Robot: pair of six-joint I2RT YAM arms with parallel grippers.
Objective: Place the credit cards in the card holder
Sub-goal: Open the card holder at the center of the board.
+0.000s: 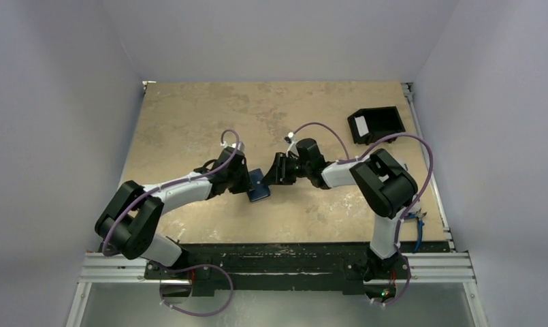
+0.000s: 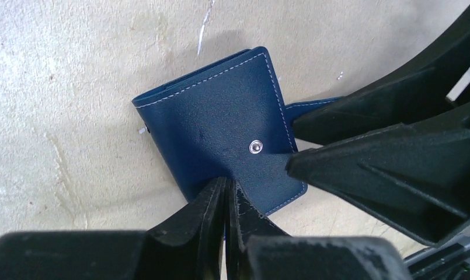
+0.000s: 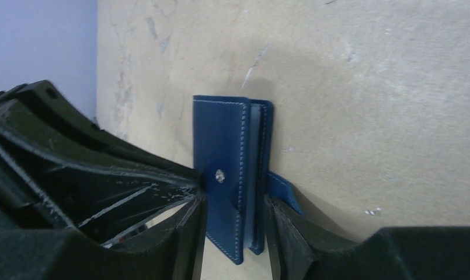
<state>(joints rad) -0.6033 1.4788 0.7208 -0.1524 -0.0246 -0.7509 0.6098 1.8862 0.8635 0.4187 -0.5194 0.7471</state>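
Overhead the card holder (image 1: 259,187) is a blue patch between claws; wrist views show the right claw (image 3: 235,219) spread astride it, the left claw (image 2: 227,189) pressed together on its cover.

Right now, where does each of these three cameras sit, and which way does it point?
Top external: fixed high behind the arms, looking down on the table; both arms show whole, meeting at the card holder.
Left wrist: on the left arm, looking along the left gripper, shut, at the card holder's cover; the right gripper enters from the right.
Right wrist: on the right arm, looking along the right gripper, which straddles the card holder's edge.
Shared: both wrist views show the cover's snap.
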